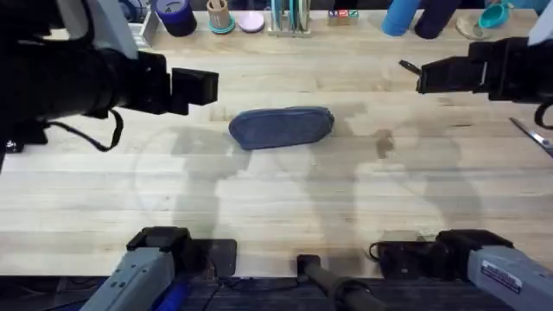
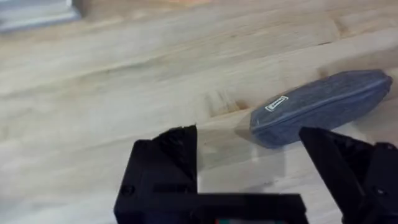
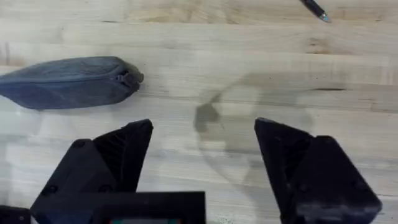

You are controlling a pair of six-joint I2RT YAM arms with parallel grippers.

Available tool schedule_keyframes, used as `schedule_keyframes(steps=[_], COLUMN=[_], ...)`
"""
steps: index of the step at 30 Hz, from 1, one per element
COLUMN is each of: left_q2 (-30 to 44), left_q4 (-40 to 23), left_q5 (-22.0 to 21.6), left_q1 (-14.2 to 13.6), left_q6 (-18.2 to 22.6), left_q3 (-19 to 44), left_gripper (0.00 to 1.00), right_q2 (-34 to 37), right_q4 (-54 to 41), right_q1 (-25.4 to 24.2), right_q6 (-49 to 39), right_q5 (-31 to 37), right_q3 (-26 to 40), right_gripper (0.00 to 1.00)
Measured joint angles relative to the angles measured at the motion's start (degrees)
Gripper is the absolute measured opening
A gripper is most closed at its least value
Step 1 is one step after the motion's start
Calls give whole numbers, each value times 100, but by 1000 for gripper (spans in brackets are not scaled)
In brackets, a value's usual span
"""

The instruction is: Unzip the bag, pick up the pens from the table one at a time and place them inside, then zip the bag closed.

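Observation:
The blue-grey bag [image 1: 282, 127] lies lengthwise in the middle of the pale wooden table [image 1: 276, 199]. In the right wrist view the bag [image 3: 68, 81] has its zipper closed, with the pull at the end nearest my right arm. A thin black pen [image 3: 314, 9] lies on the wood beyond my right gripper. My left gripper [image 1: 206, 86] hovers high to the left of the bag, open and empty [image 2: 249, 140]. The bag [image 2: 323, 106] sits just past its fingertips. My right gripper [image 1: 423, 76] hangs to the right of the bag, open and empty [image 3: 205, 134].
Silver scissors [image 1: 531, 134] lie near the table's right edge. Along the back edge stand a dark blue cup [image 1: 175, 15], a small holder [image 1: 218, 15], a blue bottle [image 1: 404, 17] and a teal item [image 1: 494, 15]. Bare wood stretches in front of the bag.

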Motion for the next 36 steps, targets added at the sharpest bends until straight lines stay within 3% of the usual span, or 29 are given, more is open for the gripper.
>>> schedule_keyframes(steps=[7,13,19,24,29,36], left_q2=[201,458,810,1301,2000,3106], left_q4=[166,153,-391,-1132,-1501,-1527], left_q5=[860,2030,3440,4355,4892,5163], left_q1=[53,470,1035,1414,1545,1550], left_q6=[1246,2364,4001,5497,6716,7524], left_q3=[2,2,4,4,4,4], left_gripper=[994,994,991,987,989,993], right_q2=[0,0,2,0,0,0], right_q4=[0,2,2,1,1,2], right_q1=[0,0,0,0,0,0], right_q6=[2,0,2,2,2,4], right_q5=[0,0,0,0,0,0], right_q3=[0,0,0,0,0,0], right_gripper=[996,996,996,995,996,996])
